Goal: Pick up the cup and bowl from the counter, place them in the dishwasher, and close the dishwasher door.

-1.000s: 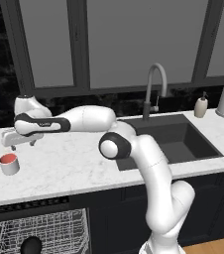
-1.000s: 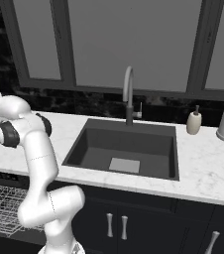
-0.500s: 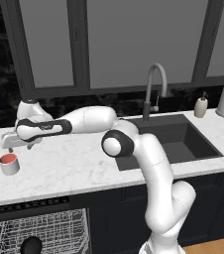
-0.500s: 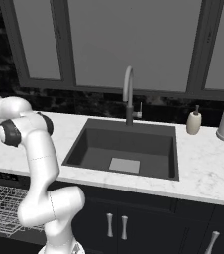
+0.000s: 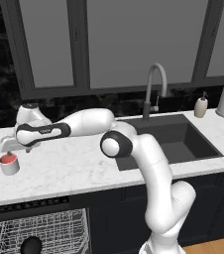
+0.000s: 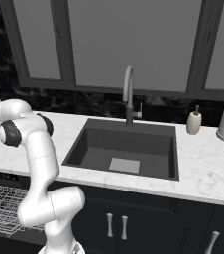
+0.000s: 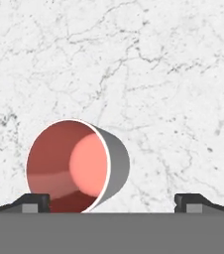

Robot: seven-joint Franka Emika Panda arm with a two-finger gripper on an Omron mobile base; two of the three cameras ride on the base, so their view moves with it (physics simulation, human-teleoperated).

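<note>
— What's the weak spot here?

— Alignment. In the hand view the cup [image 7: 77,166] sits at about seven o'clock, crowding the left fingertip [image 7: 32,202], while the right fingertip stands well clear over bare marble. If the hand [image 7: 111,202] drops straight down, I'd judge that the left finger could land on the rim — tipping the cup or shoving it along the table [image 7: 158,74] instead of straddling it.

— And the hand itself?

— Spread wide, holding nothing. From the left base view the hand [image 5: 9,146] hangs just above the cup [image 5: 9,163], which stands upright on the table [image 5: 64,171] at the far nine o'clock end, above the open dishwasher [image 5: 34,230].

— The arm?

— Stretched nearly flat, reaching out toward nine o'clock from the elbow, with the wrist bent to point down. That long a reach leaves little slack, I think — a sideways correction may be awkward.

— The bowl?

— There's a dark rounded thing [image 5: 30,245] low in the white rack; it may be the bowl, but I can't tell. The door's open.
</note>
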